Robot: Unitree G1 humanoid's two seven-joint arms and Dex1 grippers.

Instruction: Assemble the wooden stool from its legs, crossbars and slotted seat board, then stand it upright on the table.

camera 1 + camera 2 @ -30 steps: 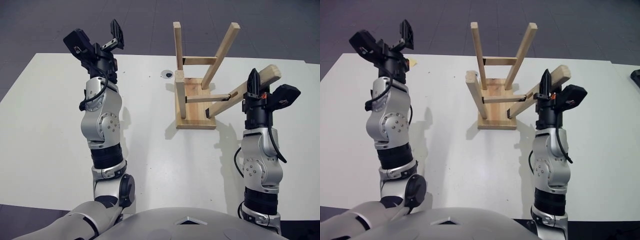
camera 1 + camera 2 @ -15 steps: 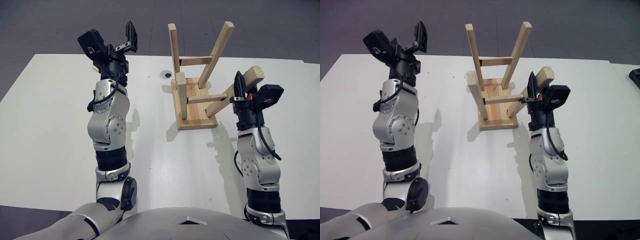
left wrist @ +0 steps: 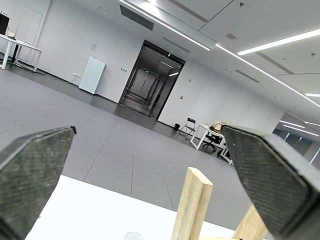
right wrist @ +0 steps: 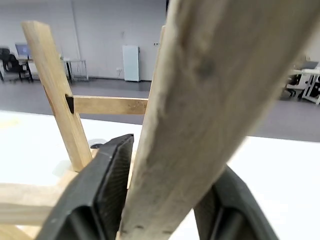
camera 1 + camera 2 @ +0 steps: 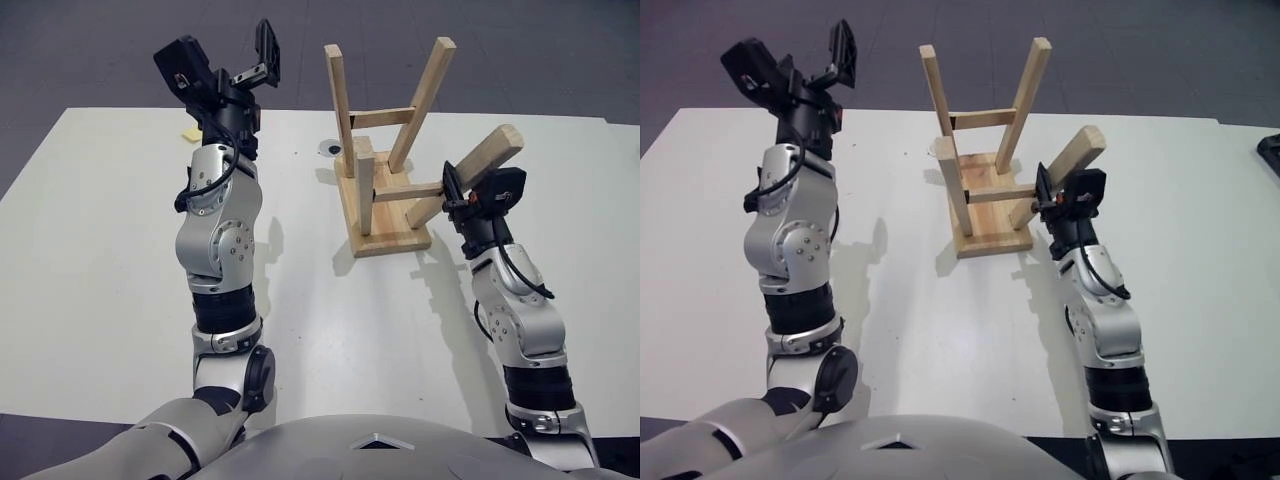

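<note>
One slanted leg (image 5: 487, 160) at the right of the upturned stool (image 5: 372, 205) is between the opening fingers of right end effector (image 5: 462, 190); left end effector (image 5: 238, 65) is spread, empty.

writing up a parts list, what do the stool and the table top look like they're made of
The stool looks like pale, bare wood, possibly pine: grain streaks show on the legs, and the surface is matte and unpainted. The table has a smooth white top with a dull sheen, probably laminate or painted board; its core cannot be seen.
</note>
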